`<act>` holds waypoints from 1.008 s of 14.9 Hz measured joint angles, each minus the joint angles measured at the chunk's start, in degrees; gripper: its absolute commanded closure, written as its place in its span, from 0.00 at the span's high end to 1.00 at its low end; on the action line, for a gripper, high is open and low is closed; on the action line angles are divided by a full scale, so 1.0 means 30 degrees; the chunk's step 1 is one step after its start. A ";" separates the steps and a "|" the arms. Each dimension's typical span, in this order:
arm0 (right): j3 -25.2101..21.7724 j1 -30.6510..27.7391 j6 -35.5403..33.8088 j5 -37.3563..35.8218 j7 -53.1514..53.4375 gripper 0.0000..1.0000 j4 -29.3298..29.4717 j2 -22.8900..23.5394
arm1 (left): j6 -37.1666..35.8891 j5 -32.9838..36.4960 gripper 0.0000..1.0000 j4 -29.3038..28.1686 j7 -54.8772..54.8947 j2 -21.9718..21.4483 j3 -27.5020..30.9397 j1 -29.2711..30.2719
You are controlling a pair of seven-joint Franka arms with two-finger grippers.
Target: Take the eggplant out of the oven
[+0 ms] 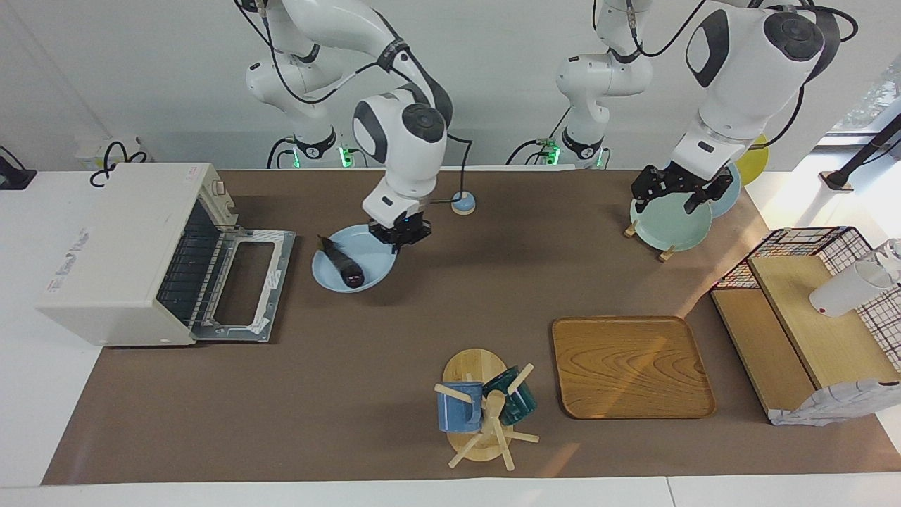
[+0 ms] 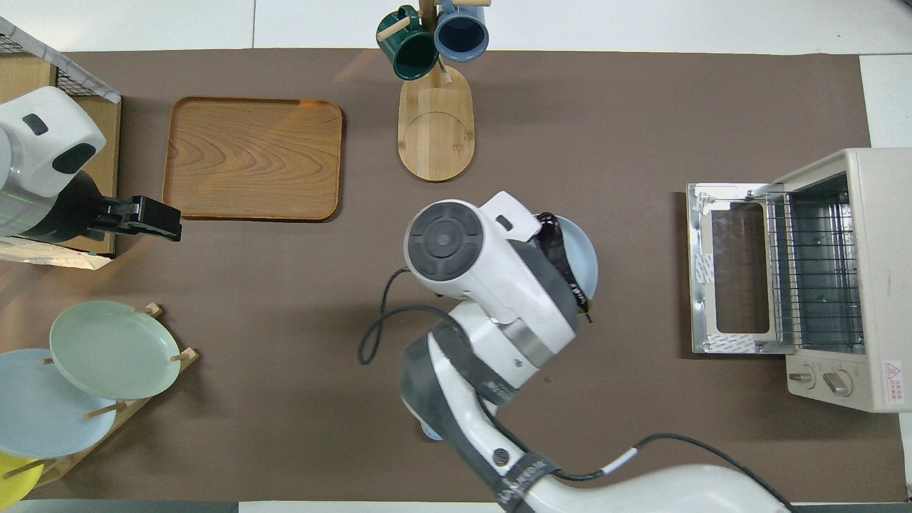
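While plated, eggplant [image 1: 342,260] — beside right fingers [image 1: 401,236].

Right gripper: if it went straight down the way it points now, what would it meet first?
The right gripper is shut on the light blue plate carrying the eggplant. Below looks like bare table mat, though its height is unclear.

Toward the left arm's end, a wooden tray [image 1: 632,366] beside a mug tree [image 1: 482,408] bearing a blue mug [image 1: 456,408] and a dark green mug [image 1: 514,400]; nearer the robots, a pale green plate [image 1: 670,222] on a rack, and a small blue bell [image 1: 462,203].
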 measured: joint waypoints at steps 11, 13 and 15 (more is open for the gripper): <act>-0.0143 0.1813 0.4673 0.1697 0.3891 0.52 0.1802 0.3157 | 0.0000 0.0000 1.00 0.0000 0.0000 0.0000 0.0000 0.0000; -0.0213 0.1779 0.4911 0.1695 0.3982 0.49 0.1894 0.3095 | 0.0000 0.0000 1.00 0.0000 0.0000 0.0000 0.0000 0.0000; -0.0437 0.1558 0.3755 0.1102 0.3317 0.39 0.2003 0.2796 | 0.0000 0.0000 1.00 0.0000 0.0000 0.0000 0.0000 0.0000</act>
